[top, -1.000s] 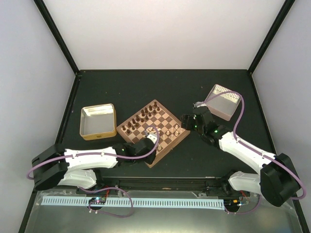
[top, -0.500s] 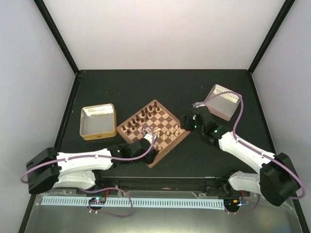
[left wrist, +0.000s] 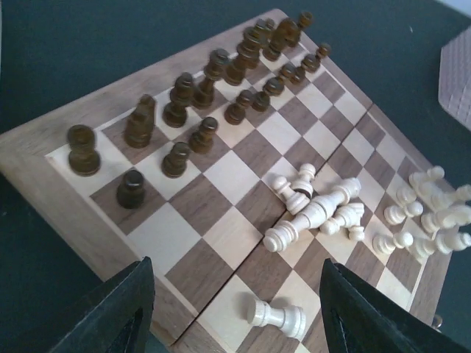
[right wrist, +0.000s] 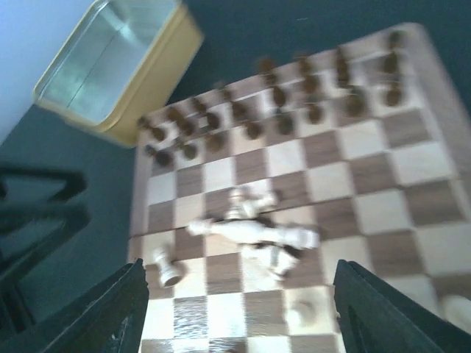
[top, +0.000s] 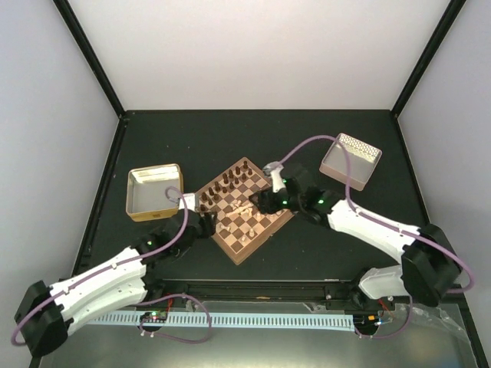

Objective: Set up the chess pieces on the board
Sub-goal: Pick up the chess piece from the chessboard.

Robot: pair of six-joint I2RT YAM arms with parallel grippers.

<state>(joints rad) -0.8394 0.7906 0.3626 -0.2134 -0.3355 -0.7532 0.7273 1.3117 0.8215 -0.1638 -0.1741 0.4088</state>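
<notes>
The left tool point(left wrist: 235, 273) stood wide with nothing between its fingers, low at the board's edge on its own arm's side. The right tool point(right wrist: 239, 268) was likewise wide and empty, poised above mid-board; its view was blurred.

Directly ahead of the left tool a lone pale pawn point(left wrist: 278, 318) lay on its side, between the finger lines and the nearest piece to it. Beyond it a heap of toppled pale pieces point(left wrist: 316, 209) sprawled across the centre squares of the board point(left wrist: 229, 176), touching one another. The same heap lay just ahead of the right tool, about centred between its fingers, with the pawn off toward one finger.

Progress, as judged: the dark brown set point(left wrist: 179, 103) stood upright in two rows along one edge, apparently done. The pale side was far from done. A cluster of pale pieces point(left wrist: 434, 217) gathered at the opposite corner; whether they stood on proper squares could not be told. Heap and pawn needed righting and ranking. Roughly half remained.

A yellow tin point(right wrist: 110, 66) and a pinkish bin point(top: 350, 159) sat on the bench point(top: 307, 130), off the board.
</notes>
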